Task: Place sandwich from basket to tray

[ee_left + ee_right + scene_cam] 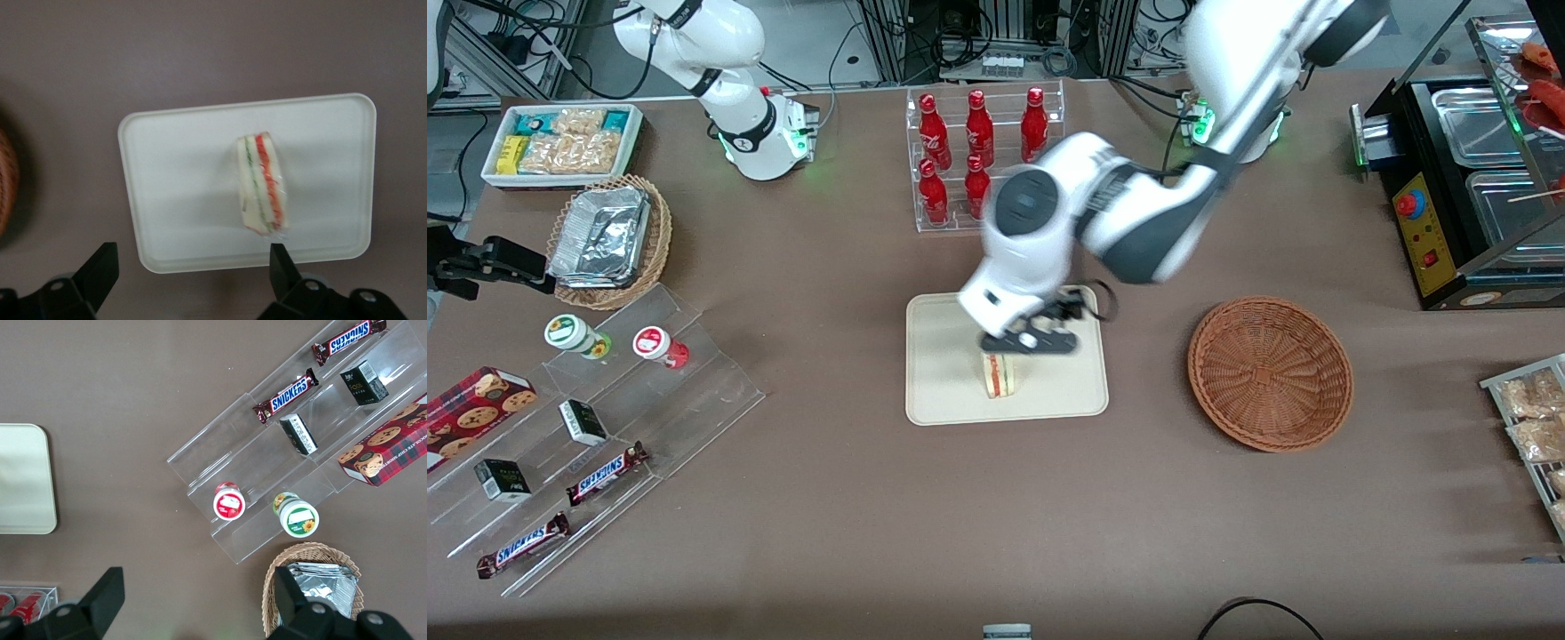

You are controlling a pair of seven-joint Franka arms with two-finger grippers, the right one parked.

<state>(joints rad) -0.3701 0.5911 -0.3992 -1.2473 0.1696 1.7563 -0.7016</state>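
- The working arm reaches out from its base over the middle of the tabletop (854, 498), elbow bent and wrist turned down, so that the claw (1028, 341) hangs over the tray (943, 391).
- The claw (193, 267) is spread wide and holds nothing; its two dark fingertips (100, 263) stand well apart in the wrist view, with open space between them.
- The sandwich (1002, 374) lies on the tray just below the claw and a little nearer to the front camera (the claw is not touching it).
- The sandwich (261, 182) is a small wedge of pale bread, resting with its cut edge up: a red layer and a green layer run along it between white bands.
- It sits near the middle of the tray (167, 200), apart from the low rim on every side.
- The tray is cream-coloured, rectangular, with rounded corners, and lies flat on the brown tabletop.
- The basket (1270, 373) is round, reddish-brown wicker and has nothing in it; it stands apart from the claw, toward the working arm's end of the tabletop.
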